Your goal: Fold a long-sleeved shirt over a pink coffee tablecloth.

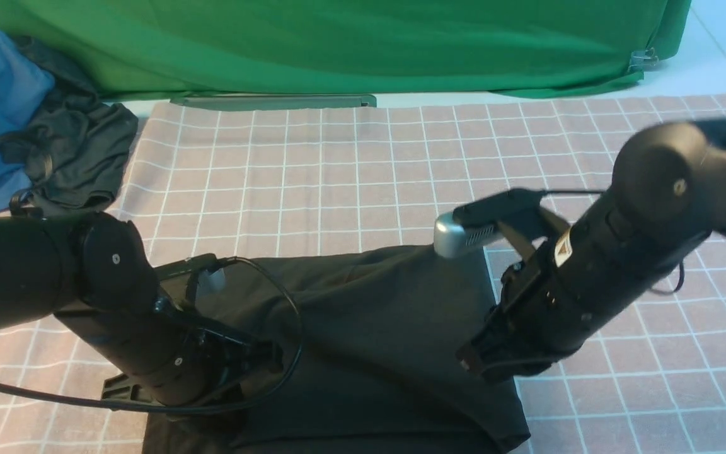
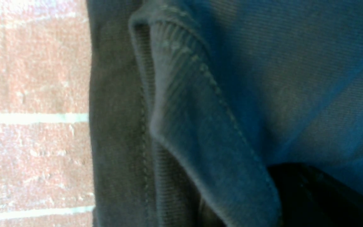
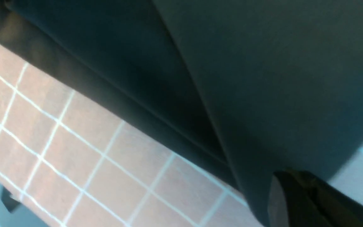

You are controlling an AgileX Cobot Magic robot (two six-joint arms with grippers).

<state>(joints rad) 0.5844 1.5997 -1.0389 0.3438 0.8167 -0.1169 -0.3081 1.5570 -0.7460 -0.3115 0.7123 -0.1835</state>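
Front view: the long-sleeved shirt [image 1: 375, 328] lies near-centre on the pink coffee tablecloth [image 1: 338, 176], with the left jaws at its left edge and the right jaws at its right edge. Left wrist view: the jaws are closed on the shirt's ribbed hem [image 2: 181, 126]. Right wrist view: the jaws are closed, pinching plain shirt fabric.

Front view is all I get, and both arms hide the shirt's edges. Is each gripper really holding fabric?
Observer: The left wrist view shows the long-sleeved shirt running straight into the shut left gripper.
Operator: Which part of it?
Observer: A ribbed band with a stitched seam, folded over.
Operator: And the right side?
Observer: The right gripper pinches smooth, seamless fabric, with the pink coffee tablecloth showing beside it.
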